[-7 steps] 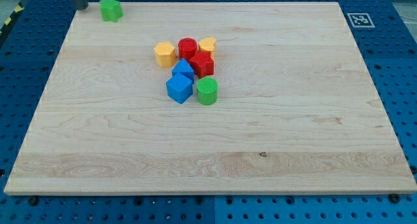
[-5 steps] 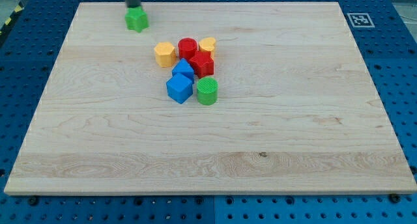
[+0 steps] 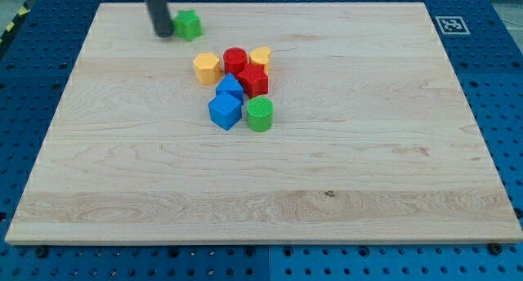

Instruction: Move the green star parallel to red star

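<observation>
The green star (image 3: 189, 24) lies near the view's top left on the wooden board (image 3: 368, 150). My tip (image 3: 163, 33) stands just left of it, touching or nearly touching its left side. The red star (image 3: 254, 80) sits in a cluster at the board's upper middle, below and right of the green star. The rod rises out of the view's top.
Around the red star are a red cylinder (image 3: 235, 60), a yellow block (image 3: 261, 56), a yellow hexagonal block (image 3: 206, 68), two blue blocks (image 3: 225, 109) and a green cylinder (image 3: 260, 114). A marker tag (image 3: 449, 24) is at the board's top right corner.
The green star has slid right and slightly down from the top left corner. My tip has moved from above the star to its left side, lower on the board.
</observation>
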